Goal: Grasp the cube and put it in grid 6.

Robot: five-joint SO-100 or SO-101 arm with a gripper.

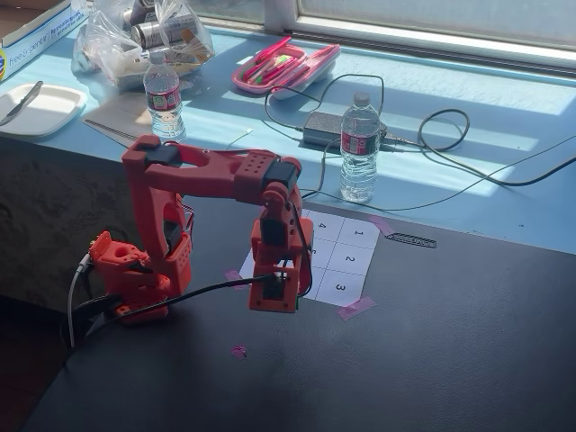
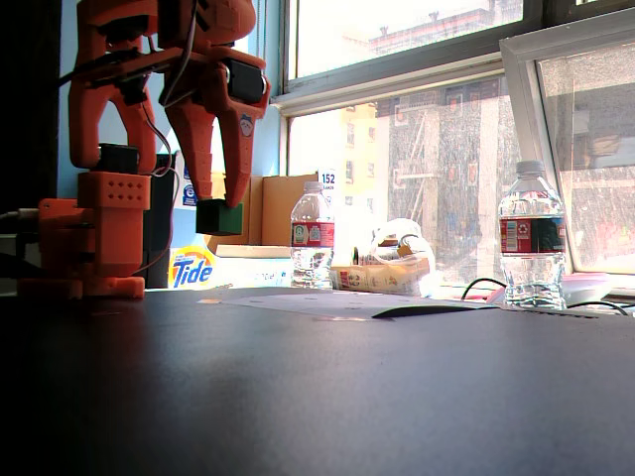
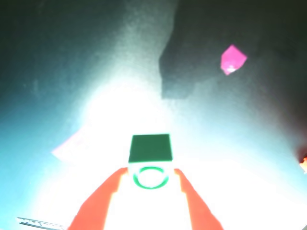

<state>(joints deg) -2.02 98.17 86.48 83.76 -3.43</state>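
The green cube (image 3: 150,147) sits between my orange fingers, its ring-marked face turned toward the wrist camera. In a fixed view the cube (image 2: 219,217) hangs well above the dark table, clamped by my gripper (image 2: 219,213). In a fixed view from above, my gripper (image 1: 281,301) points down over the left part of the white numbered sheet (image 1: 346,261). Cells 1, 2, 3 and 4 show there. Grid 6 is hidden behind the gripper. The wrist view is washed out by glare and shows no numbers.
Two water bottles (image 1: 359,148) (image 1: 164,94) stand behind the sheet, with a power adapter and cables (image 1: 324,129) and a pink case (image 1: 283,67). Pink tape bits (image 1: 356,308) (image 1: 238,352) lie on the table. The arm's base (image 1: 135,270) is left of the sheet.
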